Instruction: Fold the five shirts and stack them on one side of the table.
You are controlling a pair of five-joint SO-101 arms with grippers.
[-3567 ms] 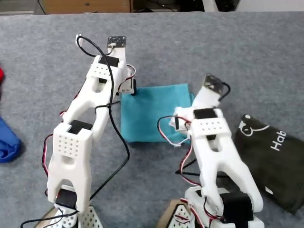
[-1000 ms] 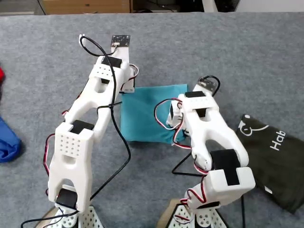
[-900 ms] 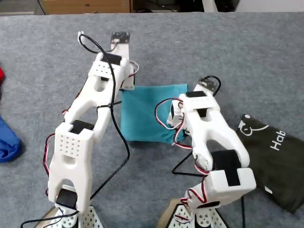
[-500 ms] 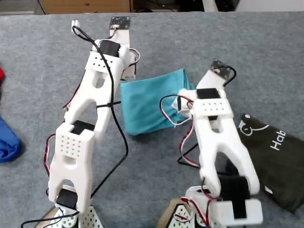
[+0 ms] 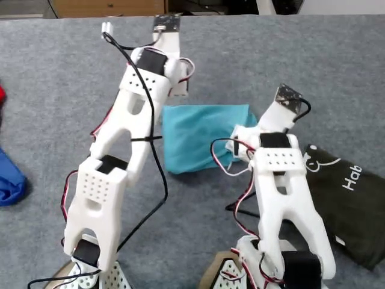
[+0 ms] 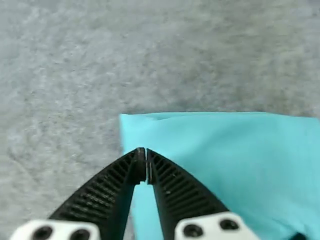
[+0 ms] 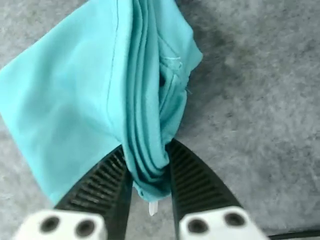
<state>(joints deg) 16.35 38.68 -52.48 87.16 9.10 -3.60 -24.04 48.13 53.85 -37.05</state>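
Gripping a folded teal shirt (image 5: 201,135) at one side only, with the right gripper, out on the grey table cover (image 5: 301,54) between the two arms. For the left gripper (image 6: 145,156): closed to a hairline, tips meeting right at the fabric's edge beside a corner, empty above the cloth rather than nipping it. For the right gripper (image 7: 147,150): clamped around a thick bunch of stacked folds at the other side, kept apart only by the cloth wedged between the ribbed pads. Held this way, in all likelihood, to keep the folds from springing open and to shift the bundle as one piece. Judged to be the moving step that follows folding, with stacking not yet done. Impossible to tell whether lifted clear of the cover or dragged across it. Lying toward the table's right side, just beside the right arm: a dark shirt (image 5: 346,198) with white print, laid fairly flat, possibly the start of the pile. Well apart at the left edge: a crumpled blue garment (image 5: 9,180) and a sliver of red cloth (image 5: 2,95), seemingly waiting to be folded. Unclear whether the left pinch takes in every layer or only the top one; worth watching for a slipping fold in the latter case.
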